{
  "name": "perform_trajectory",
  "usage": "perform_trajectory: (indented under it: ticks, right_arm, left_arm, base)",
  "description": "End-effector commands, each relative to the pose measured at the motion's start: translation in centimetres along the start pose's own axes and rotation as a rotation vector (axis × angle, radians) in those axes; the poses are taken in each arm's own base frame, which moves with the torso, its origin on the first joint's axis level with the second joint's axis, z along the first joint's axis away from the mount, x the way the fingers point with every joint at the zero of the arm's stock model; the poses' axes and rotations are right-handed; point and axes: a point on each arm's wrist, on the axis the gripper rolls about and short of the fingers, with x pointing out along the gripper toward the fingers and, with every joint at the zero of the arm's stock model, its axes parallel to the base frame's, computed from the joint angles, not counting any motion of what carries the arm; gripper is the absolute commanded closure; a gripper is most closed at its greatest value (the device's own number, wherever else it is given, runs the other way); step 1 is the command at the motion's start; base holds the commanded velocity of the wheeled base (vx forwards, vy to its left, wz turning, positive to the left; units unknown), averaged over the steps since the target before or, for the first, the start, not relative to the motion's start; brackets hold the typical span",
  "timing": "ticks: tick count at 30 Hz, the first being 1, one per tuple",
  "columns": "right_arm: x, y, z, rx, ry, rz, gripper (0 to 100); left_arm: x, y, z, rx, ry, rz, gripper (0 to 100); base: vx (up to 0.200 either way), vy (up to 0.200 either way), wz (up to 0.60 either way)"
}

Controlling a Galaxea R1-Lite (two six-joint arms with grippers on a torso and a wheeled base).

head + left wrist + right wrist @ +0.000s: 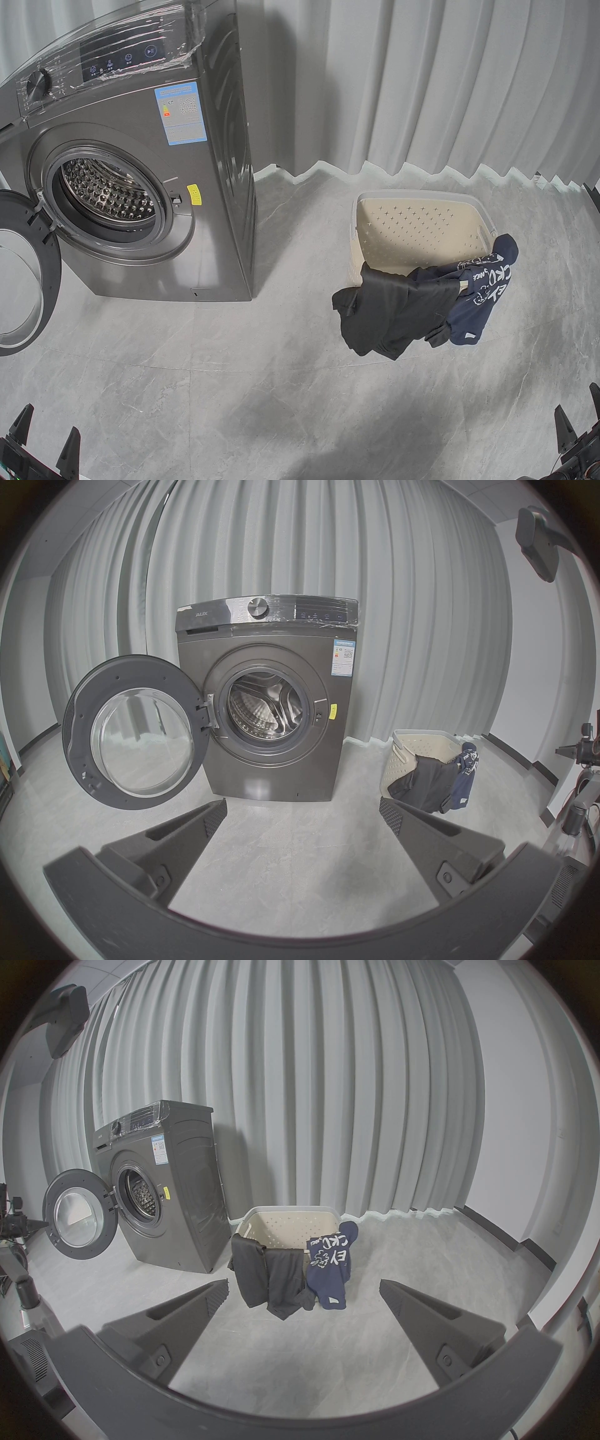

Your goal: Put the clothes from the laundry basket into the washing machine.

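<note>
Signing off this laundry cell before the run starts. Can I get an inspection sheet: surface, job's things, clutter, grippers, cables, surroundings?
Surface: grey marbled floor, flat.
Job's things: washing machine with door swung open, no clothes seen in drum; laundry basket beside it, black garment and navy printed garment draped over its near rim.
Clutter: nothing seen.
Grippers: left gripper and right gripper open, holding nothing.
Cables: nothing seen.
Surroundings: pleated curtains behind.

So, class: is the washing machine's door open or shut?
Open: the door stands swung wide on its hinge, baring the steel drum.
</note>
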Motion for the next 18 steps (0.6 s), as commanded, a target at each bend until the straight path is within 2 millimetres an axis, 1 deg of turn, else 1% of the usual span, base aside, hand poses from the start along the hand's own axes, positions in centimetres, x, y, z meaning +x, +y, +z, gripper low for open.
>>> perform_trajectory:
  ticks: [1,18]
  right_arm:
    - [-0.01,0.00,-0.45,0.000,0.001,0.000,0]
    - [-0.01,0.00,-0.44,0.000,0.000,0.000,0]
  left_arm:
    - [0.03,0.02,-0.43,-0.001,0.005,0.001,0]
    - [0.02,0.02,-0.44,-0.001,0.003,0.001,0]
  base:
    - [0.000,-0.200,0.00]
    - [0.000,-0.200,0.00]
